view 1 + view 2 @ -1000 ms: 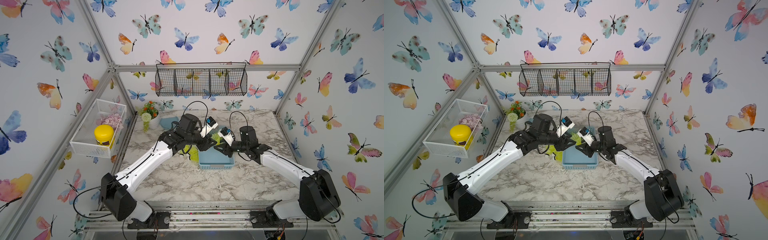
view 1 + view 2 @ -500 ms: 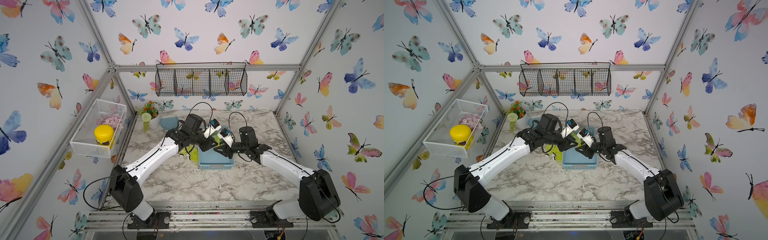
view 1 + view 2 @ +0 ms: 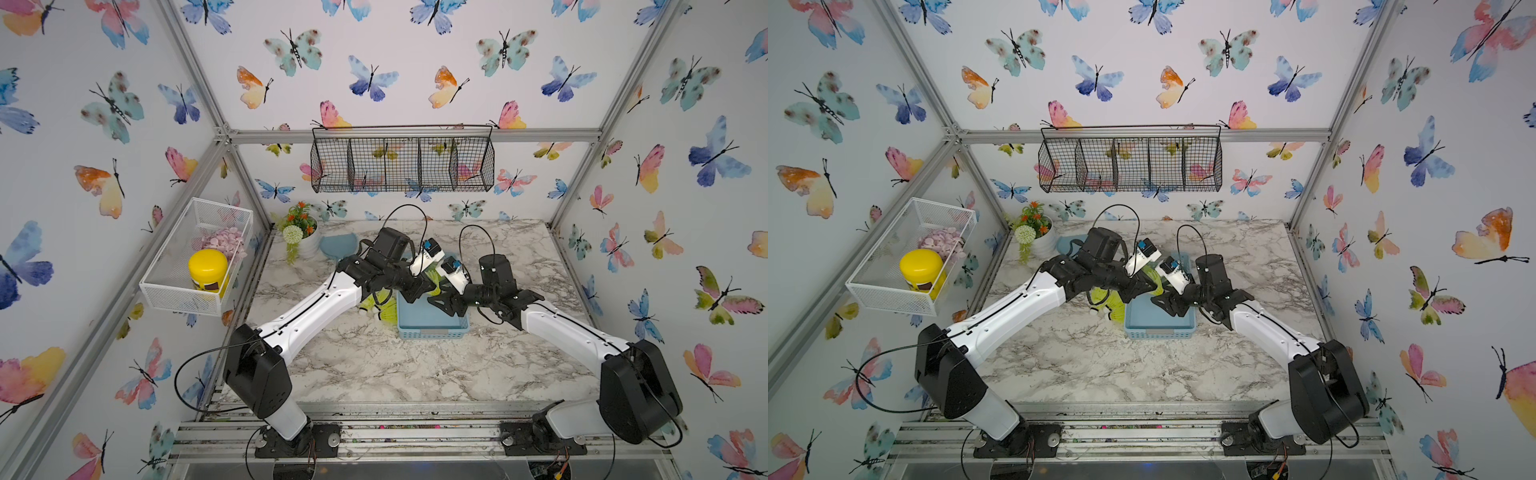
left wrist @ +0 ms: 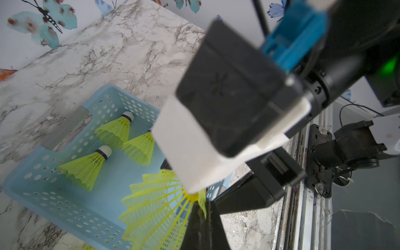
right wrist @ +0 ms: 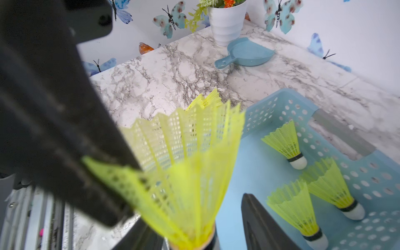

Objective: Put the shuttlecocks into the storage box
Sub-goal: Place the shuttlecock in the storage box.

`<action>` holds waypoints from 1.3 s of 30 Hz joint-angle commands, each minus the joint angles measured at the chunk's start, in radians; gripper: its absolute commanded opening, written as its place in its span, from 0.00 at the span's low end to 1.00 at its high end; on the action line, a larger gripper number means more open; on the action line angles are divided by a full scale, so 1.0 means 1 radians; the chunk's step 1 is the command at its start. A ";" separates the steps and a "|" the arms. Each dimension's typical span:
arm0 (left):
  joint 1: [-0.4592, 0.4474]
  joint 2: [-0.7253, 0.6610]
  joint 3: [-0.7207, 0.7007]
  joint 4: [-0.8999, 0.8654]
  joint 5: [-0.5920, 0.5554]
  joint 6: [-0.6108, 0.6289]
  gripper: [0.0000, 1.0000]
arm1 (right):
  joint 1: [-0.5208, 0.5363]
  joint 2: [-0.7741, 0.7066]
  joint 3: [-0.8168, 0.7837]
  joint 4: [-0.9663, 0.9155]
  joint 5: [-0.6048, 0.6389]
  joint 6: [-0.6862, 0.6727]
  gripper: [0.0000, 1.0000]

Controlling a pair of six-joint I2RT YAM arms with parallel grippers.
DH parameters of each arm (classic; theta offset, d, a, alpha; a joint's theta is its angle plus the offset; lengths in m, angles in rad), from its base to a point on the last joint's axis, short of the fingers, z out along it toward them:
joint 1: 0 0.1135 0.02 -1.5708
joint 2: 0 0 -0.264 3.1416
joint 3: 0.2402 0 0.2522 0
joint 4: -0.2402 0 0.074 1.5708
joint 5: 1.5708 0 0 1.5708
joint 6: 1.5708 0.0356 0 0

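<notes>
Left claw [image 4: 204, 210] just clamped the shuttlecock's [image 4: 160, 212] skirt as my right claw [image 5: 195, 207] spread open: handover done over the box's [image 4: 65, 205] rim.

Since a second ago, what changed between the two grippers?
The left gripper edged toward the right gripper and shut on the skirt of the shuttlecock; the right gripper opened off its tip. Unchanged: right arm's place, the box, three shuttlecocks in it, loose ones on the table beside it.
</notes>
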 commanded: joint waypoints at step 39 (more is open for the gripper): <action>0.107 0.199 -0.248 0.503 -0.145 -0.856 0.00 | 0.001 -0.225 -0.191 0.170 0.503 0.205 0.73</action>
